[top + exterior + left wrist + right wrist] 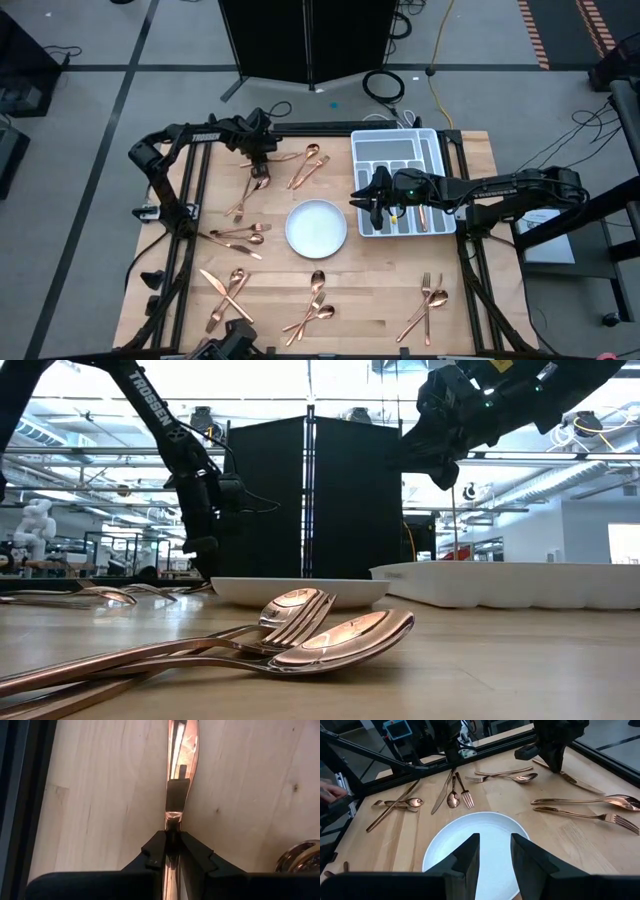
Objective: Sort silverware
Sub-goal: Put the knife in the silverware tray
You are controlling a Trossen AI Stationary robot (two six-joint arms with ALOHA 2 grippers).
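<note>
Well, wood table (370,300) w/ white plate (316,227) mid — left gripper (170,851) beyond plate pinching a knife (179,775); right gripper (494,851) beside plate, fingers spread, empty; workshop behind.

Left hand (258,160) reaches down at the table's (470,310) far left edge, fingers pinched narrow; right hand (376,205) hovers raised near its right side, fingers parted.

Grey floor (100,40), black panel (310,495) behind table, bright ceiling lights.
</note>
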